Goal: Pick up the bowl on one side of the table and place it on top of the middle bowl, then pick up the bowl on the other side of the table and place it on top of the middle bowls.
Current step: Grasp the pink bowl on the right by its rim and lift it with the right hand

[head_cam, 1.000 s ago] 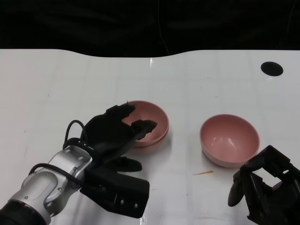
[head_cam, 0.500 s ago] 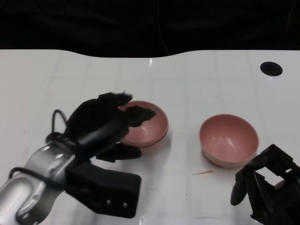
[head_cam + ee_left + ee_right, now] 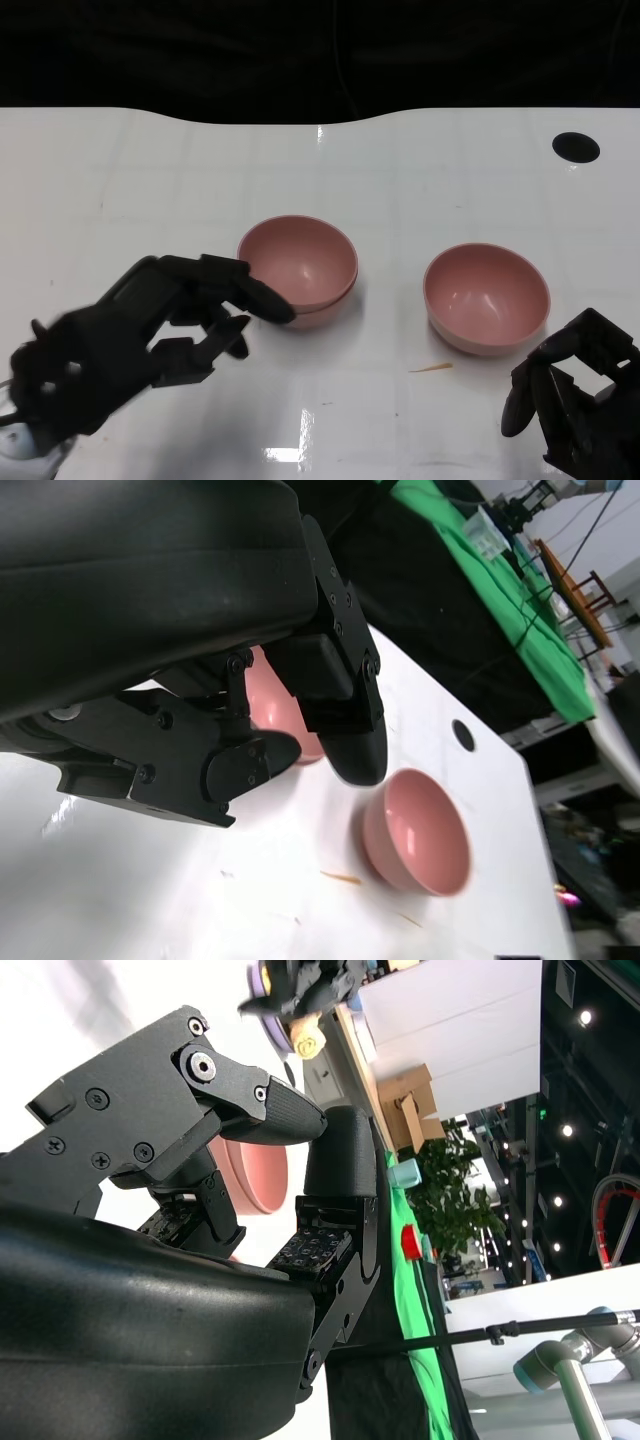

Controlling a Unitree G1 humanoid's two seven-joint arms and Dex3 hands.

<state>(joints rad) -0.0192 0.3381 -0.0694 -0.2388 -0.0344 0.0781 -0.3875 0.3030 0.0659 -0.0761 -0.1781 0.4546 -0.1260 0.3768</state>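
Three pink bowls are seen on the white surface [image 3: 120,170]: a middle stack [image 3: 299,268], in which a second rim is visible beneath the upper bowl, and a single right bowl [image 3: 487,297] well apart from it. The first placement is therefore judged complete; the second is not yet begun. The left hand [image 3: 150,335] is shown empty, fingers apart, just left of the stack. The right hand [image 3: 575,400] is shown empty and shut, near the right bowl.
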